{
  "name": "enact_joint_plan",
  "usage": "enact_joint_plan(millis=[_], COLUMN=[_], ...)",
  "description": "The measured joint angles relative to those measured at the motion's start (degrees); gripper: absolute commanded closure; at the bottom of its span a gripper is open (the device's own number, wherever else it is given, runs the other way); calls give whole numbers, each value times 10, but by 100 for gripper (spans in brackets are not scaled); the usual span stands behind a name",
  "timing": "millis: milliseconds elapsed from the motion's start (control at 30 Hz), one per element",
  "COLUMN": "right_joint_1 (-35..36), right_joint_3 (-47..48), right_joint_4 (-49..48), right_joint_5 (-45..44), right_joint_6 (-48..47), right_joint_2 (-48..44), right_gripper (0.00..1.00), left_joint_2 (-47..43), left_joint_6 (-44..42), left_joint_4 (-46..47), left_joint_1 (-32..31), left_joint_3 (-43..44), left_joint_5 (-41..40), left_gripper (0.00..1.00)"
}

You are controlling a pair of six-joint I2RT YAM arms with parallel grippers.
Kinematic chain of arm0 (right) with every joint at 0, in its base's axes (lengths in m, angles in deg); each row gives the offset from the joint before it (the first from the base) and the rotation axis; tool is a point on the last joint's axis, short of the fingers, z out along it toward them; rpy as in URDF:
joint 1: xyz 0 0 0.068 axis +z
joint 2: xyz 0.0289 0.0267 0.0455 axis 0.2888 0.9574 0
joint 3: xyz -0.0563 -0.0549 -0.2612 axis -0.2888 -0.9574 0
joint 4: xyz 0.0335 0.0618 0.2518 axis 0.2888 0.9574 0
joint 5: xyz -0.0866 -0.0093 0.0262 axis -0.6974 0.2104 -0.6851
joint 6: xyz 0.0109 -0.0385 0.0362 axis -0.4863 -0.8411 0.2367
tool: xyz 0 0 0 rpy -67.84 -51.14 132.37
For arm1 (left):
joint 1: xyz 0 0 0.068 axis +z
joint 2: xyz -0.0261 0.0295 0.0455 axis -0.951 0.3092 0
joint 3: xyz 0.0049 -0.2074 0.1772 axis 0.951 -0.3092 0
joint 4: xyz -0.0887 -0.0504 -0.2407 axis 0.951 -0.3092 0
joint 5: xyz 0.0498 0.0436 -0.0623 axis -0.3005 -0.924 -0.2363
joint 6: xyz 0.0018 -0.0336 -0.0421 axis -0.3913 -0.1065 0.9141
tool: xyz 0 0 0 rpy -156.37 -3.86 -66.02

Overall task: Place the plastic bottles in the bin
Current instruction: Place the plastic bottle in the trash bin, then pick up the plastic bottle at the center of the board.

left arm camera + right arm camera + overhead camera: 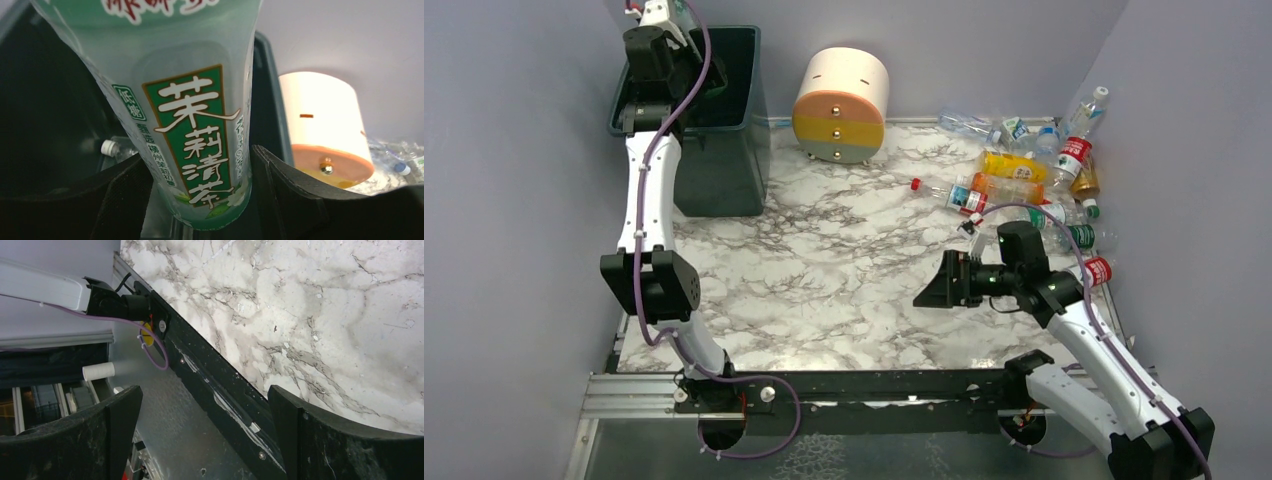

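1. The left gripper point(200, 160) is closed part-way on a green-labelled tea bottle point(190, 100), one black finger pressing each side of its clear body.
2. In the left wrist view the bottle's long axis runs top to bottom. A rounded end shows between the fingers and the other end leaves the frame at the top.
3. The held bottle hangs over the open mouth of the dark green bin point(724, 180), which stands at the far left of the marble table point(824, 270).
4. A white-capped bottle point(107, 147) lies down inside the bin.
5. The right gripper point(205, 395) is spread wide and empty, over the right-hand part of the table.
6. The other plastic bottles point(1024, 180) are heaped in the far right corner, most lying flat with their long axes roughly left to right. One leans on the wall.
7. A round cream, yellow and grey drawer unit point(842, 105) sits just right of the bin.
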Motion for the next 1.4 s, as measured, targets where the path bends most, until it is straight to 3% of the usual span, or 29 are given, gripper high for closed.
enact_joint_plan(millis=[400,700,767,967,1067,1200,1400], right_joint_1=[0,0,0,-1,-1,-1,-7], right_joint_3=[1,7,24,102,144,214,322], right_joint_4=[-13,-18,-15,-9,-10,-12,-55], right_joint_5=[1,-32,-66,-189,-255,-344,-430], right_joint_6=[-5,13,15,14,9,-11,-84], right_joint_2=[11,-5,7,105,167,242,374], right_gripper=[1,1,1,1,1,1,1], left_joint_2=[42,34,17,-127,-206,-289,-323], left_joint_6=[-20,-11,-1,35,49,67,91], left_joint_4=[-19,-34,-41,-45,-34,-14,-1], left_joint_1=[2,2,2,-10,-41,-130,-247], left_joint_3=[-15,-15,-16,-69,-104,-186,-340], left_joint_5=[4,14,28,85,104,115,110], left_gripper=[12,9,2,1,1,1,1])
